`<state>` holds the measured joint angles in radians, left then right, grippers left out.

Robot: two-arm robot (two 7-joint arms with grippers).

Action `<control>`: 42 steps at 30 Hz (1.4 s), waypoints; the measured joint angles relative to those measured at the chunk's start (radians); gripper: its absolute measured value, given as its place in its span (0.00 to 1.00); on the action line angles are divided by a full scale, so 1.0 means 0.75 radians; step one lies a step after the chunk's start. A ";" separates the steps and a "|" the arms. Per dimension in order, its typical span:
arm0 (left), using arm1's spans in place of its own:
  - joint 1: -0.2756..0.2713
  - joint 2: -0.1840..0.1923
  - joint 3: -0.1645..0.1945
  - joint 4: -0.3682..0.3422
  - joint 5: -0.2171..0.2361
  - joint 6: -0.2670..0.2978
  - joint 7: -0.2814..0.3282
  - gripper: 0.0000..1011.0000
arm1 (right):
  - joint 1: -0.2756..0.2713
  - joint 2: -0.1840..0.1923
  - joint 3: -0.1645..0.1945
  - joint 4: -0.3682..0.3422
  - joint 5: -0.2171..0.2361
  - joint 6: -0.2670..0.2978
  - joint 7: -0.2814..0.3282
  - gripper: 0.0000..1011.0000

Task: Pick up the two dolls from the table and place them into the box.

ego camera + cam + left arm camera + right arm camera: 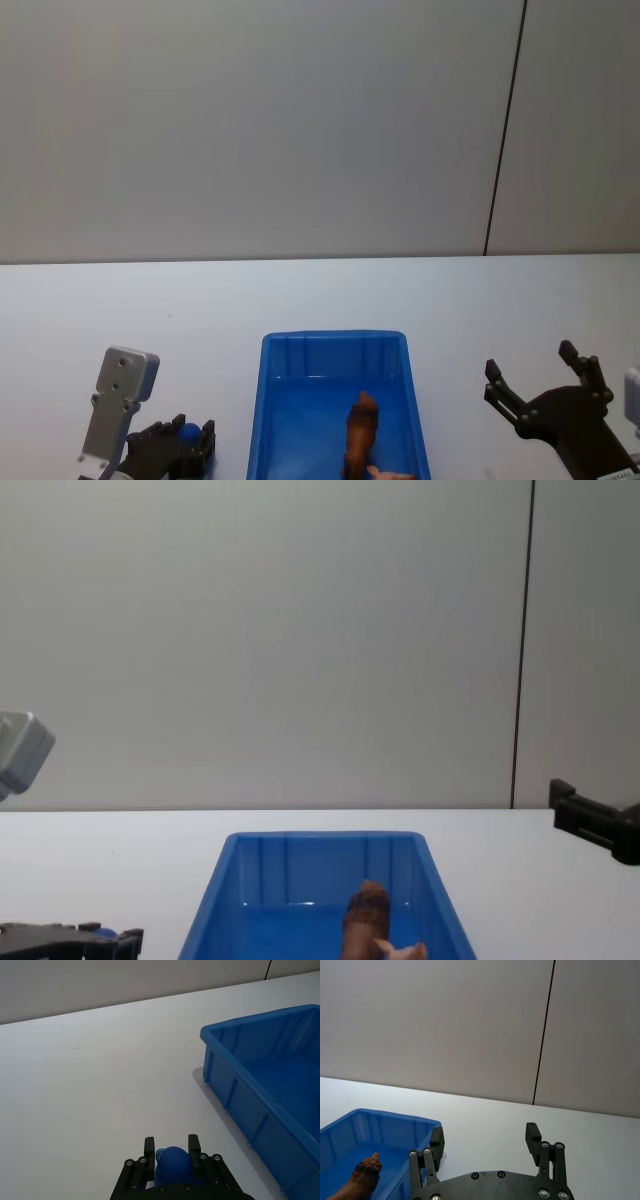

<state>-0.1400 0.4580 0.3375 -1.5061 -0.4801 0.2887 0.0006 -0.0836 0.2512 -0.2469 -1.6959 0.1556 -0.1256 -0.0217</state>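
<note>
One doll, brown with pale pink part (pixel 391 474), lay inside box (pixel 283 352). Left gripper (pixel 172 1147), left of box, closing on blue doll (pixel 173 1162). Right gripper (pixel 484 1139), right of box, fingers apart, empty. Risk: arm swinging inward could clip box rim and shove it.

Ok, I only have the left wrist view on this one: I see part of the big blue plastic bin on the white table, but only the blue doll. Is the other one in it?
Observer: The shaggy reddish-brown doll is inside the blue plastic bin, towards its near end.
Operator: And the blue one?
Observer: The smooth blue doll is outside the bin, between the left gripper's fingers.
Operator: Where is the right arm?
Observer: The right gripper is over the white table to the right of the bin, open and holding nothing. The left gripper sits low on the bin's left.
</note>
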 joint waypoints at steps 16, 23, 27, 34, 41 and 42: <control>0.018 -0.007 -0.008 -0.020 -0.032 -0.052 0.020 0.24 | 0.000 0.000 0.000 0.000 0.000 0.000 0.000 0.99; 0.019 -0.004 -0.018 -0.068 -0.020 -0.095 0.023 0.21 | 0.000 0.000 0.000 0.000 0.000 0.000 0.000 0.99; 0.011 -0.001 -0.025 -0.106 0.001 -0.123 0.013 0.19 | 0.000 0.000 0.000 0.000 0.000 0.000 0.000 0.99; -0.011 0.001 -0.035 -0.154 0.032 -0.162 -0.045 0.18 | 0.000 0.000 0.000 0.000 0.000 0.000 0.000 0.99; -0.039 -0.003 -0.040 -0.176 0.041 -0.192 -0.145 0.18 | 0.000 0.000 0.000 0.000 0.000 0.000 0.000 0.99; -0.046 -0.005 -0.040 -0.178 0.040 -0.198 -0.173 0.18 | 0.000 0.000 0.000 0.000 0.000 0.000 0.000 0.99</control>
<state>-0.1742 0.4540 0.3076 -1.6395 -0.4498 0.1401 -0.1289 -0.0836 0.2511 -0.2469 -1.6959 0.1556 -0.1256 -0.0217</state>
